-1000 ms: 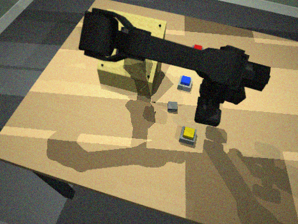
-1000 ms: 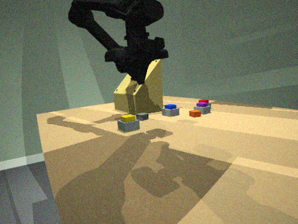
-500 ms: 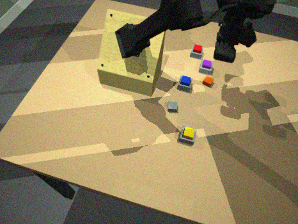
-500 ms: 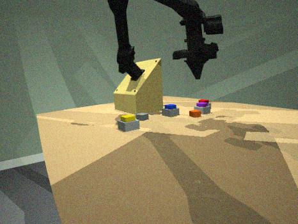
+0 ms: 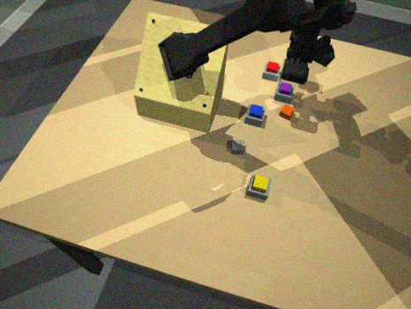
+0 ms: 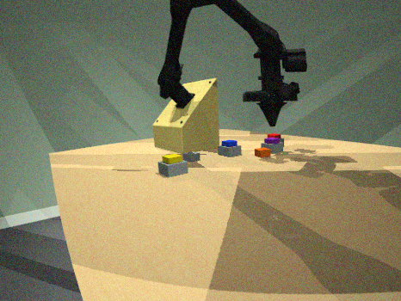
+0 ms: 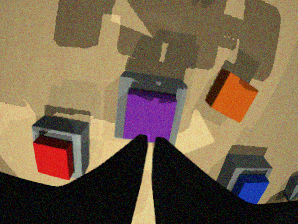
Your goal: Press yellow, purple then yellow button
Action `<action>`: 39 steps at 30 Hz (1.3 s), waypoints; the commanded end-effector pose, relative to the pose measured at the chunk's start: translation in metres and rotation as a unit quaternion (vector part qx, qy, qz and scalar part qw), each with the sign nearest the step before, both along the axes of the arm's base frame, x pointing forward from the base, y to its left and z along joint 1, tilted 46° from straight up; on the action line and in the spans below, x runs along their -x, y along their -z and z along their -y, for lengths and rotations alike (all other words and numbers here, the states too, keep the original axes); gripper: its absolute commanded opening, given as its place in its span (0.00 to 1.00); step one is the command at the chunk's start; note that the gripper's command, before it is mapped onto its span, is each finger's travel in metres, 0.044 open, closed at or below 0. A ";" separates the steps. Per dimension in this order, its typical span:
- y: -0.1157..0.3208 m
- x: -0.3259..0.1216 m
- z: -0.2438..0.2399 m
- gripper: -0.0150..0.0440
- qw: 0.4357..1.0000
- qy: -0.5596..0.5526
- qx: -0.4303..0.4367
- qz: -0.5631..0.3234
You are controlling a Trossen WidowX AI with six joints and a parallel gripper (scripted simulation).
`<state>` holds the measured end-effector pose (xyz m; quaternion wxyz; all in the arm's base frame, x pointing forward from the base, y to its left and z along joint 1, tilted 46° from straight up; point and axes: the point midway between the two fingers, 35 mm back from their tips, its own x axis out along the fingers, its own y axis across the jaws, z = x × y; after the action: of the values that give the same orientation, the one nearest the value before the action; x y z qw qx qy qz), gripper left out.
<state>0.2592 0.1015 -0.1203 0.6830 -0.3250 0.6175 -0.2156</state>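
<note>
The tool (image 7: 147,144) is held shut and empty, poised above the purple button (image 7: 149,115), which sits on the worktop (image 5: 132,185) between the red button (image 7: 55,156) and orange block (image 7: 233,96), directly below the tip.

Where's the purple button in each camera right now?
Top: purple button upper right, between the red button and orange block.
Exterior: right of centre, under the shut gripper.
Wrist: centre, just past the fingertips.
Shared landmark: the red button beside it.
</note>
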 end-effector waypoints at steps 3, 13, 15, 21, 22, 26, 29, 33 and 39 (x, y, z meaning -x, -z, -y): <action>0.009 0.001 0.009 0.29 1.000 -0.005 0.004 -0.003; 0.020 -0.001 0.020 0.29 1.000 -0.005 0.004 -0.003; 0.022 -0.002 0.022 0.29 1.000 -0.005 0.004 -0.003; 0.029 -0.003 0.030 0.29 1.000 -0.005 0.005 -0.003; 0.030 -0.003 0.031 0.29 1.000 -0.005 0.005 -0.003; 0.031 -0.003 0.031 0.29 1.000 -0.005 0.005 -0.003; 0.031 -0.003 0.031 0.29 1.000 -0.005 0.005 -0.003; 0.031 -0.003 0.031 0.29 1.000 -0.005 0.005 -0.003; 0.031 -0.003 0.031 0.29 1.000 -0.005 0.005 -0.003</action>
<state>0.2630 0.0716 -0.1507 0.6829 -0.3291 0.6158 -0.2146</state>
